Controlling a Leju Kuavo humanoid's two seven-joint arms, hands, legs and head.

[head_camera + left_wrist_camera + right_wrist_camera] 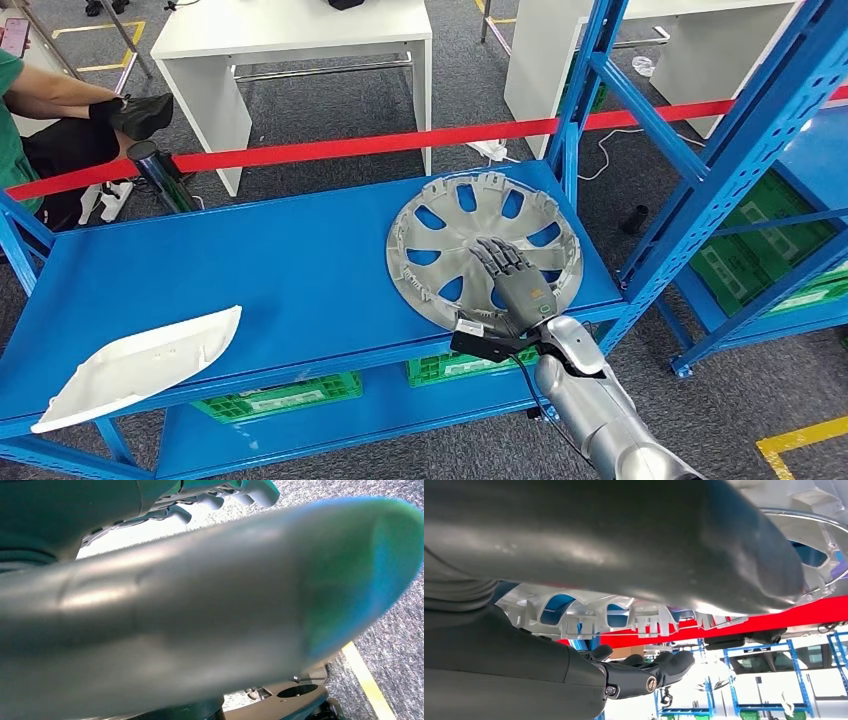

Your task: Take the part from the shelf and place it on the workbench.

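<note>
1. the right arm (600,410) comes up from the near right corner of the head view, silver, with a black cable and a black box at the wrist.
2. the right hand (512,278) lies palm down on the grey wheel cover (455,225), fingers stretched out side by side toward the far left, reaching from the near rim to about the hub.
3. in the right wrist view the dark fingers (659,669) are extended above the ribbed edge of the cover; whether they clamp it i cannot tell.
4. in the left wrist view the left hand (150,580) is a blurred grey thumb with fingertips (250,492) lined up together beyond it, over grey carpet; nothing shows in its grasp.
5. the wheel cover rests flat, inner side up, on the right end of the blue shelf (250,270), its near edge at the shelf's front lip.
6. a white plastic panel (140,365) lies at the near left corner of the shelf, overhanging the front edge.
7. green crates (280,400) sit on the level below.
8. beyond the shelf runs a red barrier tape (330,150), then white tables (290,40) on grey carpet with yellow floor lines.
9. a seated person (60,120) is at the far left.
</note>
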